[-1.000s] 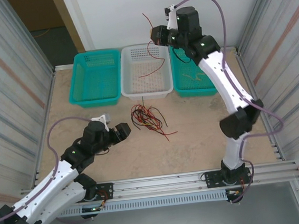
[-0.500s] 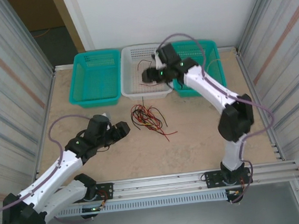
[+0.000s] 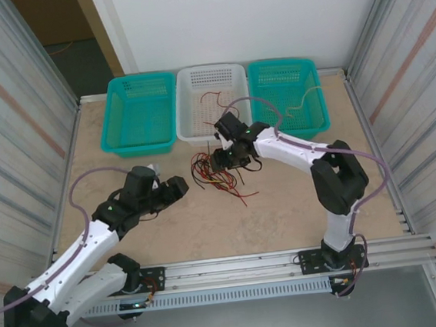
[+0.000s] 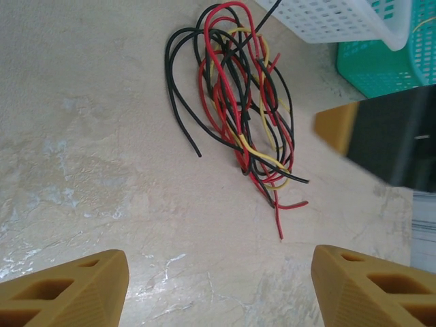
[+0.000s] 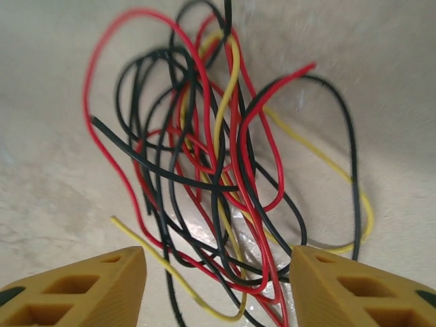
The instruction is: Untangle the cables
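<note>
- The cables point(image 3: 217, 173) are lying in one messy pile on the table point(image 3: 299, 202), just in front of the white basket point(image 3: 215, 137). Red, black and pale yellow ones are all looping over each other.
- The right gripper point(image 3: 219, 162) is hanging right over that pile. In its wrist view the fingers point(image 5: 82, 286) are spread wide with the tangle point(image 5: 218, 170) spilling across the gap between them and beyond. Nothing is being pinched. Can't tell if the tips are actually touching a wire.
- The left gripper point(image 3: 180, 186) is hanging well above the table just left of the pile and pointing at it, but staying apart from it. Its fingers point(image 4: 68, 286) are spread too, with only bare table between them.
- From the left wrist the pile point(image 4: 238, 102) is showing up ahead, with the right gripper point(image 4: 388, 143) poking in from the right.
- One red cable point(image 3: 213, 100) is lying inside the white basket, apart from the pile.
- A pale yellow cable point(image 3: 305, 102) is resting in the right teal basket point(image 3: 289, 136).
- The left teal basket point(image 3: 141, 148) is sitting beside the white one on the other side.
</note>
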